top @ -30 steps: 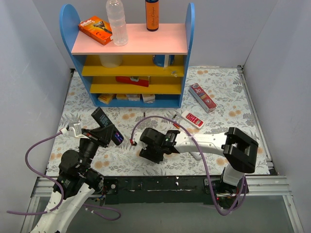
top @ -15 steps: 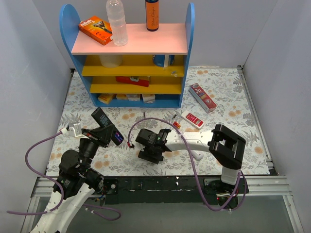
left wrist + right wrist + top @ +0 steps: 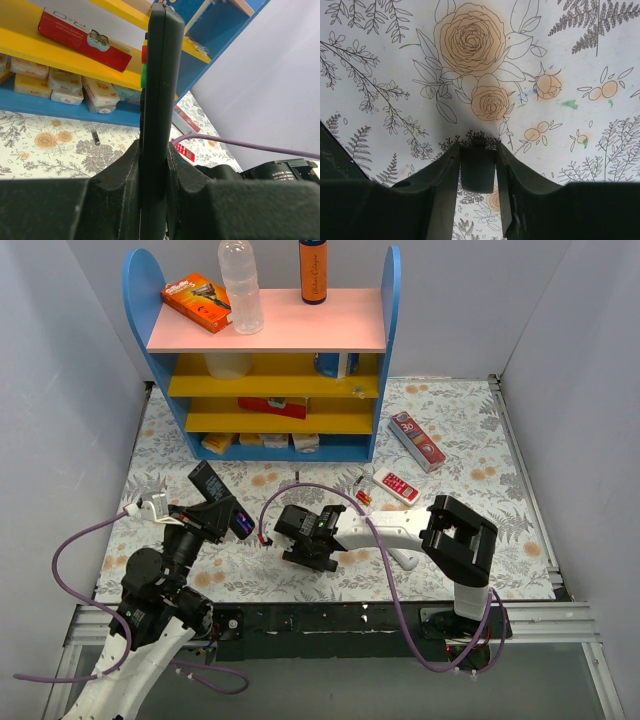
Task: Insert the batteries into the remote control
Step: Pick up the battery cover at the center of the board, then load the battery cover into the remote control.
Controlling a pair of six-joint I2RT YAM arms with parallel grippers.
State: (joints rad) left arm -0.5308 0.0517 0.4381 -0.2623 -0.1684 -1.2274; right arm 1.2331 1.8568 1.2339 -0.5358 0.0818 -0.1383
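My left gripper [image 3: 218, 512] is shut on a black remote control [image 3: 208, 483] and holds it upright above the mat; the left wrist view shows it edge-on [image 3: 157, 75] between the jaws. My right gripper [image 3: 293, 543] is low over the mat, just right of the left gripper. It is shut on a small dark flat piece with a tab [image 3: 478, 172], which looks like a battery cover. Two small red-orange batteries lie on the mat next to a white remote. Another thin battery [image 3: 95, 137] lies in front of the shelf.
A white remote with red buttons [image 3: 397, 486] and a long red-and-white box [image 3: 416, 441] lie to the right. The blue and yellow shelf unit [image 3: 270, 390] stands at the back with boxes and bottles. A purple cable [image 3: 300, 490] loops over the right arm.
My right gripper has moved down a little and closed on the dark piece. The left arm and the remote have not moved.
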